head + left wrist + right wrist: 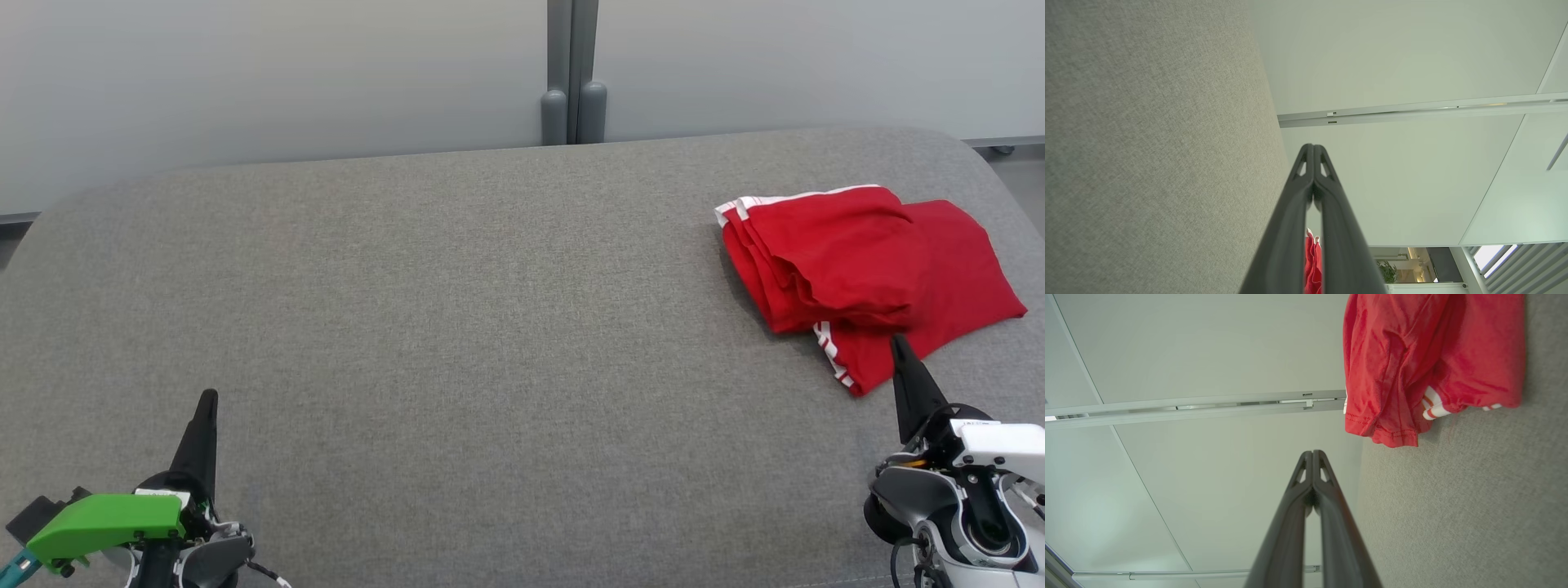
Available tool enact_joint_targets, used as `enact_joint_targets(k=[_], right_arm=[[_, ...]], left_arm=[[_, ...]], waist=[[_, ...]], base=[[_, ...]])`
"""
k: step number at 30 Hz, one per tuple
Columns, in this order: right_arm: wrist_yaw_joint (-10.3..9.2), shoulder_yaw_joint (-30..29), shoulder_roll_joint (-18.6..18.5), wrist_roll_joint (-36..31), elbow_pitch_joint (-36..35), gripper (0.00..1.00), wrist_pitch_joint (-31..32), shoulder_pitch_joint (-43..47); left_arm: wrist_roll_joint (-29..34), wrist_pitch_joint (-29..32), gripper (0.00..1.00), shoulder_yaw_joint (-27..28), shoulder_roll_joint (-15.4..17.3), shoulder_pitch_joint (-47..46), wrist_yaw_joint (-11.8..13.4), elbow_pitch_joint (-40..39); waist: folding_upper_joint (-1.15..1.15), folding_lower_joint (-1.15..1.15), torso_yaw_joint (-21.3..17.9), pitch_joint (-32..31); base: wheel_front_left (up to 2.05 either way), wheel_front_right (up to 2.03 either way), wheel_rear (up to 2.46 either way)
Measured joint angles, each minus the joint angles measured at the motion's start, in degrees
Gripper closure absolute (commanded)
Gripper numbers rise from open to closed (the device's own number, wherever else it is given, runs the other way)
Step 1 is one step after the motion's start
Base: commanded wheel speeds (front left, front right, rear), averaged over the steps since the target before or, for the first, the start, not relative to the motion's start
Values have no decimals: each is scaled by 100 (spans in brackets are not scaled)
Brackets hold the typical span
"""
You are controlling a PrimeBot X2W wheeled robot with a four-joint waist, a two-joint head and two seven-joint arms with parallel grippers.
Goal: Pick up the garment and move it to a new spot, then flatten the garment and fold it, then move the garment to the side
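Observation:
A red garment (865, 273) with white stripes lies folded in a loose stack at the right end of the grey fabric surface (457, 327). My right gripper (899, 340) is shut and empty, its tip just in front of the garment's near edge. The right wrist view has the garment (1429, 363) above and right of the shut right gripper (1313, 452), apart from it. My left gripper (210, 396) is shut with nothing in it at the lower left, far from the garment. In the left wrist view a sliver of the garment (1313, 265) appears between the fingers of the left gripper (1313, 146).
The grey surface has rounded corners and ends at a pale wall (269, 73) with a grey post (573, 73) at the back. A wide stretch of bare fabric lies between the two grippers.

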Motion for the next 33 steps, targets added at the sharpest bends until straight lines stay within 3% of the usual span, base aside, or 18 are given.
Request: enact_joint_targets(k=[33], right_arm=[[0,0,0,1,-23,100,0,-1]], left_arm=[[0,0,100,7,-1,-2,-1,13]], waist=[[0,0,0,0]], base=[[0,0,0]])
